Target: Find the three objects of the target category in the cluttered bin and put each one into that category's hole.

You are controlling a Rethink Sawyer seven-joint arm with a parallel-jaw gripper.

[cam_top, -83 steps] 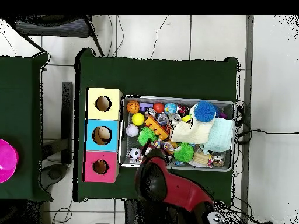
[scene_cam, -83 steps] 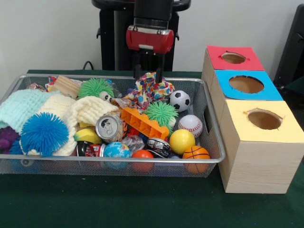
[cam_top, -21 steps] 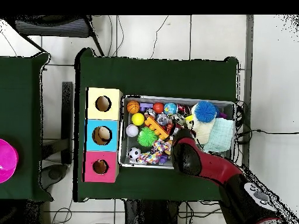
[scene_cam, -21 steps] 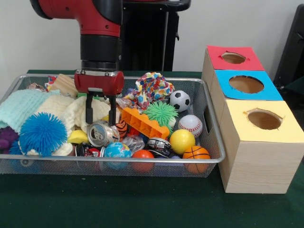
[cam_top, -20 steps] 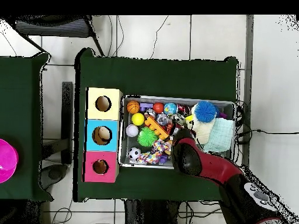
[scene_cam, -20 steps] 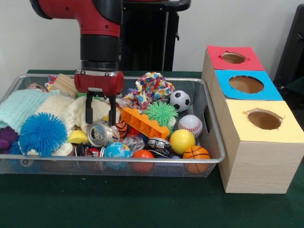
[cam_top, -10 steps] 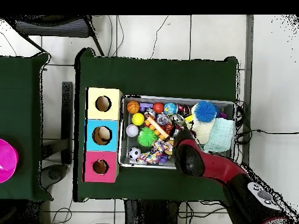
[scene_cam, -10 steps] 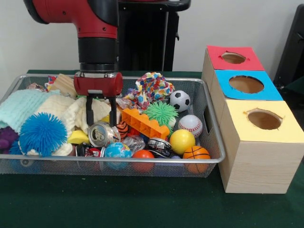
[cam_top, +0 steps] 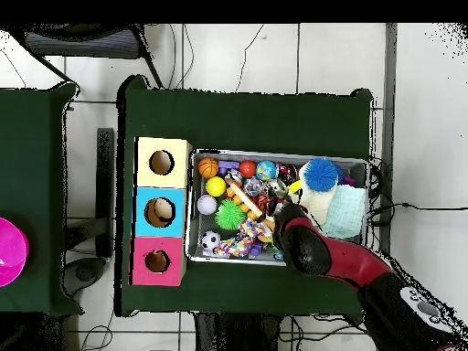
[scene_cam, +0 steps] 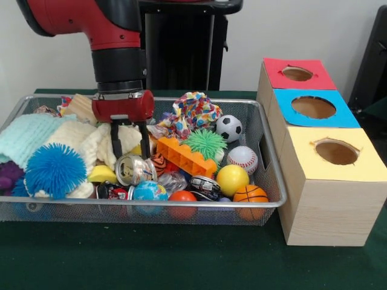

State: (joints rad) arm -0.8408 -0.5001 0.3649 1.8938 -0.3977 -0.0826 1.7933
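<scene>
The wide, shallow bin of silver wire mesh with a metal rim (scene_cam: 275, 202) (cam_top: 190, 206) stands on the dark green table (scene_cam: 181, 260), heaped with toys and cloths. Just beside its right end in the front view, three pale wooden boxes stand in a row, topped red, blue and yellow. The round hole in the red top (scene_cam: 297, 74) (cam_top: 157, 261) is the farthest from the front camera; the blue-topped box's hole (scene_cam: 313, 107) and the yellow-topped box's hole (scene_cam: 336, 152) lie nearer.

Above the left-centre of the bin, the red and black arm (scene_cam: 115, 42) comes down, and its gripper (scene_cam: 129, 151) hangs with two dark fingers (scene_cam: 115, 144) spread apart, empty, their tips just above a dented silver drink can (scene_cam: 134, 169) lying on its side; whether they touch it is uncertain from this angle.

- Right of the can: an orange toothed plastic block (scene_cam: 184, 156), a green spiky ball (scene_cam: 205, 144), a black-and-white soccer ball (scene_cam: 229, 128), a white baseball (scene_cam: 243, 158), a plain yellow ball (scene_cam: 231, 179) and a small orange basketball (scene_cam: 249, 194).
- Behind them: a crumpled multicoloured cloth (scene_cam: 192, 113).
- Left of the gripper: cream knitted cloths (scene_cam: 78, 140), a mint knitted cloth (scene_cam: 24, 136) and a blue spiky ball (scene_cam: 54, 170).
</scene>
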